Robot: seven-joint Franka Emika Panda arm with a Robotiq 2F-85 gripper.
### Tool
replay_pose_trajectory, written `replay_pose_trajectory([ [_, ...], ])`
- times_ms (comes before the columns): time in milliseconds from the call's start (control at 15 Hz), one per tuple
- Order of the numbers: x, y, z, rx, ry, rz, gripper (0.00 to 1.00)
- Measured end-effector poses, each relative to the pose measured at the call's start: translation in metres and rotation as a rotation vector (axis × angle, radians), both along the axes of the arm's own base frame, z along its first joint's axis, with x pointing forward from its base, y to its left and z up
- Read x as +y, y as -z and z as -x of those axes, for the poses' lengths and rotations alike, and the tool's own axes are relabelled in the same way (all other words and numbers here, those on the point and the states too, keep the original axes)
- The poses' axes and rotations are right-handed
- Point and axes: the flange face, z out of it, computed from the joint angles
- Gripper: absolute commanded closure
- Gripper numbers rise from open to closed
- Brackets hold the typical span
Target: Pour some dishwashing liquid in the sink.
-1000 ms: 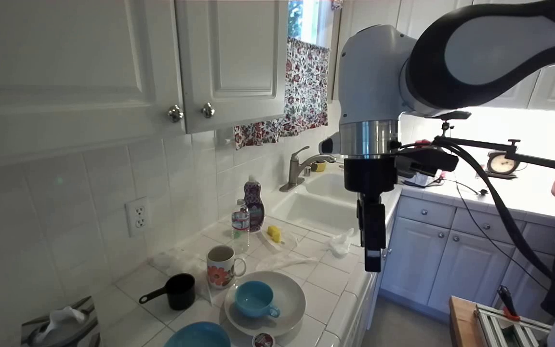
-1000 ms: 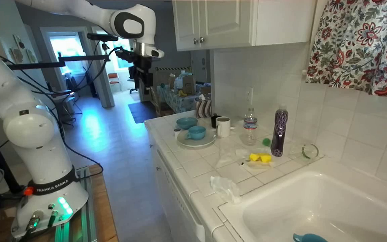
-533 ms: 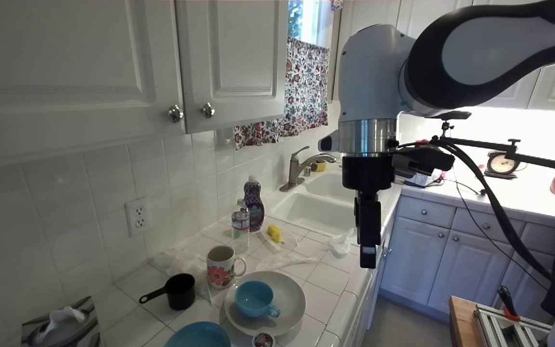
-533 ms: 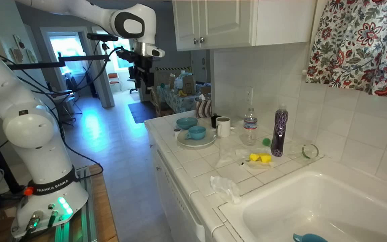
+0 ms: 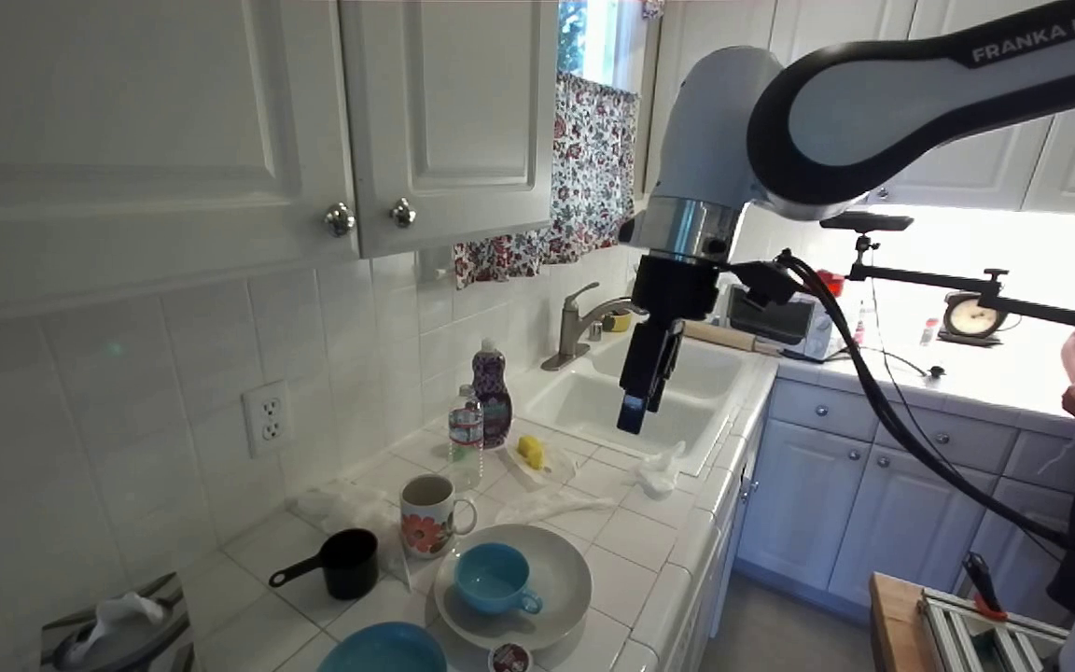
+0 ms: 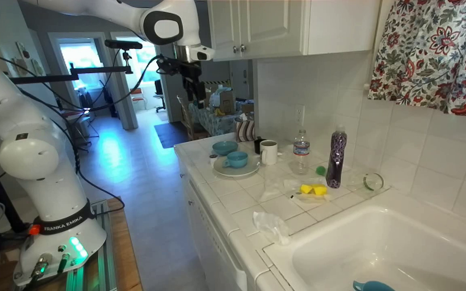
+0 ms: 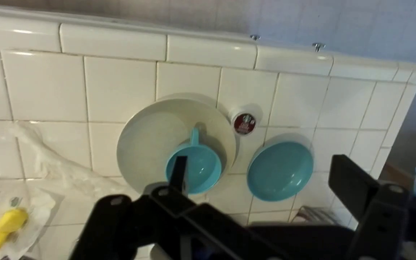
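The dishwashing liquid, a slim dark purple bottle with a pale cap, stands upright on the tiled counter in both exterior views. It is behind the clear water bottle and near the wall. In the wrist view it is not clearly seen. The white sink lies beyond the bottle; its near basin also shows. My gripper hangs above the counter, tilted, apart from the bottle. It is also seen high up in an exterior view. In the wrist view the gripper has its fingers wide apart with nothing between them.
A clear water bottle, a flowered mug, a black cup, a plate with a blue cup, and a blue bowl stand on the counter. A yellow sponge lies beside the purple bottle. Cabinets hang above.
The arm has swung toward the counter and wall, and my gripper has tilted and sits higher in an exterior view. The bottle and other objects have not moved.
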Motion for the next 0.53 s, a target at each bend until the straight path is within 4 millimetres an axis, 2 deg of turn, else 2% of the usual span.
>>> replay_pose_trajectory([
  [533,-0.12,0.005,-0.023,-0.137,0.243,-0.001,0.0],
])
